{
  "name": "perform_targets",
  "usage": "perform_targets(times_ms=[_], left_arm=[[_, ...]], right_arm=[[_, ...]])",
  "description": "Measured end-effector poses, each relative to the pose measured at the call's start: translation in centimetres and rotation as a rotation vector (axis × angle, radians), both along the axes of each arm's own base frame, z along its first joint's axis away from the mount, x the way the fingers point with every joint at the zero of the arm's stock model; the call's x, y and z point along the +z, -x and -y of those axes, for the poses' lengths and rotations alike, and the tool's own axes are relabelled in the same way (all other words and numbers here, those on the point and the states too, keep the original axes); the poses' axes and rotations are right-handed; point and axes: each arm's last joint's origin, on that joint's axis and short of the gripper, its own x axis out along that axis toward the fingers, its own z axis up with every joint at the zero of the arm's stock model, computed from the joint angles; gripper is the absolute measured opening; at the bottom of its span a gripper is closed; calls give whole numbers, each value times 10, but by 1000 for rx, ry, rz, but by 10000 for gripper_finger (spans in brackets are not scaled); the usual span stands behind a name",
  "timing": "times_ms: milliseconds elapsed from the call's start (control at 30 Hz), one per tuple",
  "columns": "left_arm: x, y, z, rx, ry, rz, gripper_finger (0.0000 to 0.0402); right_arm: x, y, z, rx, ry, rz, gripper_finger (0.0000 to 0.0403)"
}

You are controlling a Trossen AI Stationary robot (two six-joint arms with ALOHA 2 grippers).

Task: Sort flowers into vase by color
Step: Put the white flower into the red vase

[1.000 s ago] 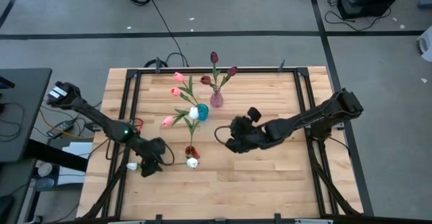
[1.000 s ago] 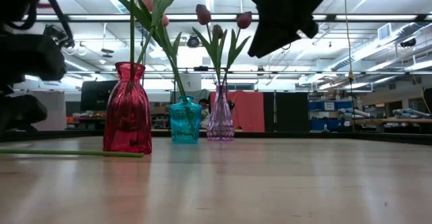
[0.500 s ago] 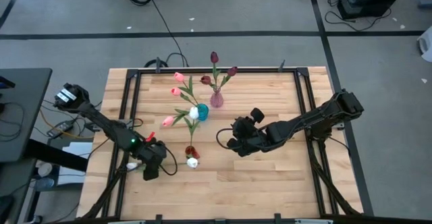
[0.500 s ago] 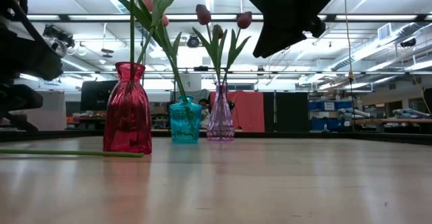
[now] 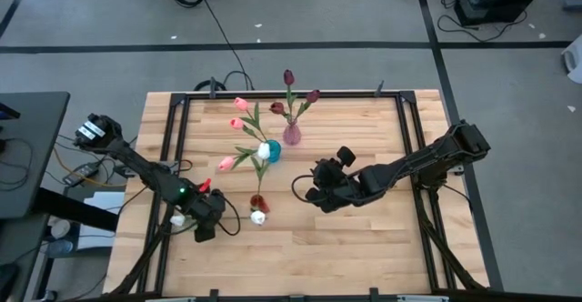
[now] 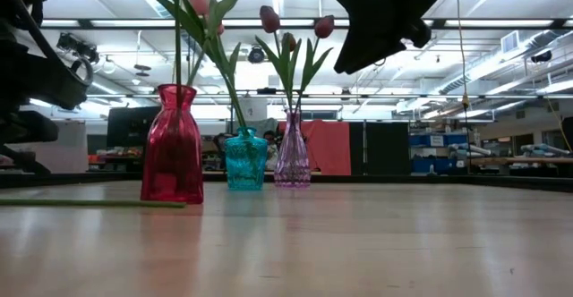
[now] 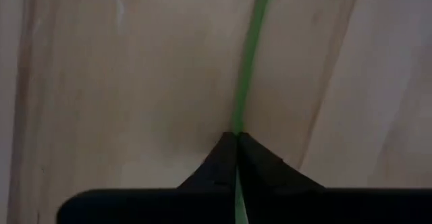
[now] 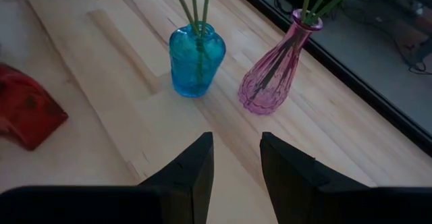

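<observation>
White tulip (image 5: 179,220) lying flat, stem toward red vase (image 5: 258,204), left gripper (image 7: 236,140) clamping stem, right gripper (image 8: 236,158) parted.

Overhead views are evenly lit with soft shadows. Ceiling strip lights glare in the low view. The left wrist view is dim and blurred.

Wood tabletop (image 5: 364,247) with black frame rails (image 5: 173,138) along its edges. Grey floor around it, black tape lines (image 5: 300,43), a black cable (image 5: 218,34) running to the far edge. Dark side table (image 5: 27,147) beside it. Behind: open workshop, ceiling strip lights (image 6: 501,105), red panel (image 6: 327,145).
</observation>
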Motion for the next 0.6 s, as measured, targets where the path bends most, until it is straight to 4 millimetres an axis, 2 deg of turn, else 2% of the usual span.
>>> perform_targets(times_ms=[67,333,467,600], left_arm=[[7,-2,2,-18,25,4,6],[65,-16,16,-112,130,122,2],[78,-18,24,-180,226,131,1],[98,-28,35,-232,378,224,1]], right_arm=[[0,0,0,0,0,0,132],[0,0,0,5,-1,-3,132],[0,0,-2,13,1,-7,132],[0,1,-8,86,4,-49,132]])
